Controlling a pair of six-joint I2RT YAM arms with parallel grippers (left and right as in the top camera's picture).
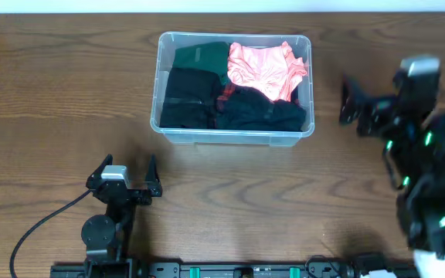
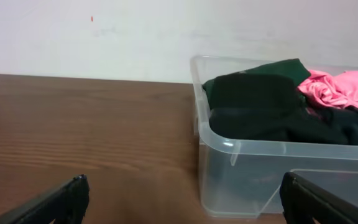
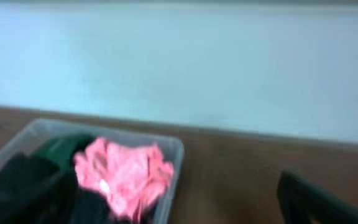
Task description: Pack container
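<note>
Container [image 1: 234, 137] was full of clothes [image 1: 265, 69], long axis across the table [image 1: 52, 93].
Right gripper [image 1: 346, 100] hung off its right end, left gripper [image 1: 130, 167] before its front-left corner (about equally near); both gaped wide, empty.

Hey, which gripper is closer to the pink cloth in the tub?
Right. The right gripper is beside the tub's right end, the end where the pink cloth lies. The left gripper is in front of the tub's left corner, farther off.

The clear rectangular container [image 1: 234, 136] is set upright on the table's far side, filled with dark, green and pink clothes.
</note>
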